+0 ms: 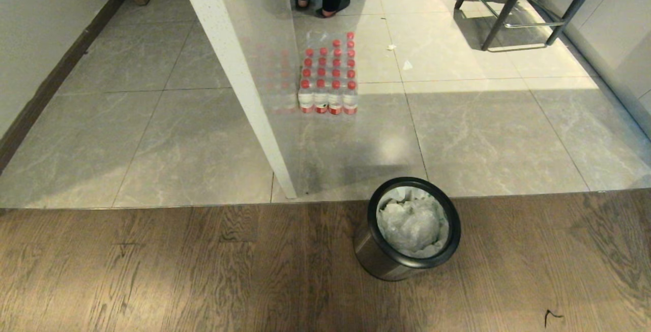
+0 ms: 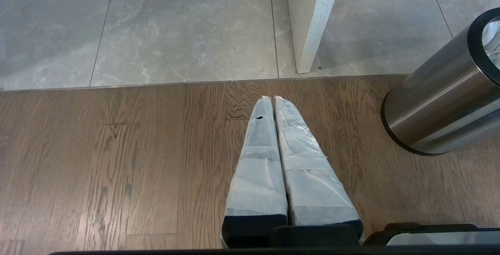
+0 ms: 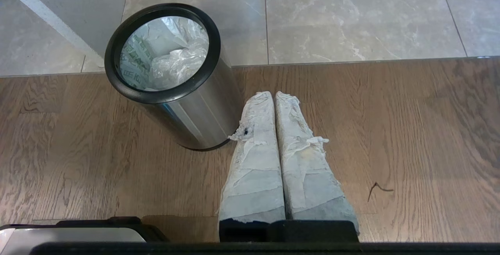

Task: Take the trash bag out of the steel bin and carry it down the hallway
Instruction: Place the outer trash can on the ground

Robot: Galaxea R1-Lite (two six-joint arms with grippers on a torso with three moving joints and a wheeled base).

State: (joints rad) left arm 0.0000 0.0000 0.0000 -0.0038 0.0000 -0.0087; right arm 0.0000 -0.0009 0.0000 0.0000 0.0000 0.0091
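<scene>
Bright daylight patch on the far floor tiles (image 1: 498,57), stool (image 1: 513,6) shadows crisp, all views sharp.

The left gripper (image 2: 273,98) has two long tapering fingers (image 2: 258,169) wrapped in whitish-grey tape, with a small dark tear, on black bases. The right gripper (image 3: 274,94) looks alike; its tape is frayed and torn, with a dark spot.
</scene>
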